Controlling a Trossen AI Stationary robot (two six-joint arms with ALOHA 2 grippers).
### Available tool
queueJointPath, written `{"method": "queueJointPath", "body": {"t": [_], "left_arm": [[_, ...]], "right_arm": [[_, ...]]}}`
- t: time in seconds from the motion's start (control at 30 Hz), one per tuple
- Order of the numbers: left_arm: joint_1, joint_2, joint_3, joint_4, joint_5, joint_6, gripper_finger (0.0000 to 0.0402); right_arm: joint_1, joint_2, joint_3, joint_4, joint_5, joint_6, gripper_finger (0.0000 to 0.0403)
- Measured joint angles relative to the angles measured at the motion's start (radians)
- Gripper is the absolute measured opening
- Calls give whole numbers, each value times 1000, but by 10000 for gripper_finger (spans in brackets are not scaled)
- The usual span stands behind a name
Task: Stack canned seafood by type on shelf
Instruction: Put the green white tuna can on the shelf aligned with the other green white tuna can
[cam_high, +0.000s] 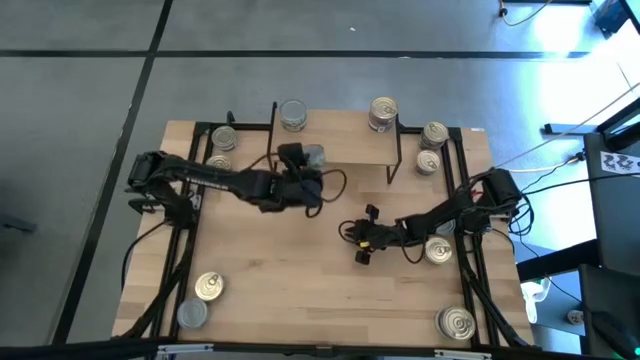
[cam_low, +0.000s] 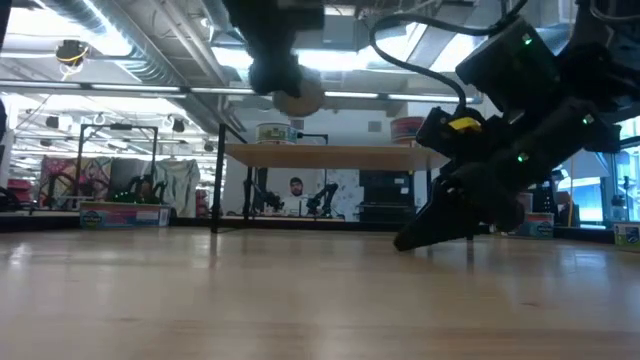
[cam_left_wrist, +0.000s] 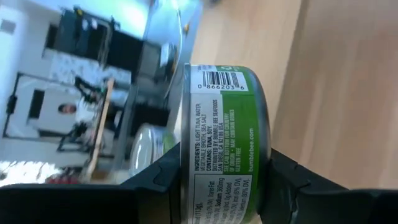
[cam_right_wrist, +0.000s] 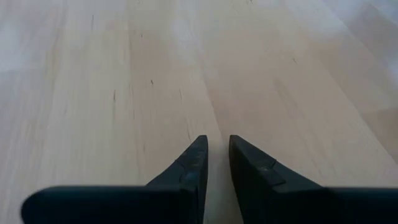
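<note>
Green-labelled tin (cam_left_wrist: 221, 146) clamped in left gripper (cam_high: 306, 172), raised just in front of shelf (cam_high: 345, 148).
Could slip or knock the tin already up there (cam_high: 293, 115); right gripper (cam_high: 363, 240) nearly shut, empty, well short of shelf.

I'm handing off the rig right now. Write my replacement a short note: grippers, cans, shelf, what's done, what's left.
Left gripper: shut on a green-label can, held in the air in front of the shelf.
Right gripper: empty, fingers nearly together, low over bare table.
Done: two cans on the shelf.
Left: place the held can; loose cans wait beside the shelf on both sides, at the right edge and at both near corners.
</note>
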Motion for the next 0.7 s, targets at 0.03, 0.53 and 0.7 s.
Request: {"method": "queueJointPath", "body": {"t": [0.03, 0.53, 0.7], "left_arm": [[16, 0, 0, -34, 1, -1, 138], [201, -3, -16, -181, 160, -83, 139], [231, -3, -17, -175, 161, -69, 139]], "right_arm": [[1, 7, 0, 8, 1, 0, 67], [-1, 22, 1, 39, 0, -24, 67], [-1, 22, 1, 39, 0, -35, 67]]}}
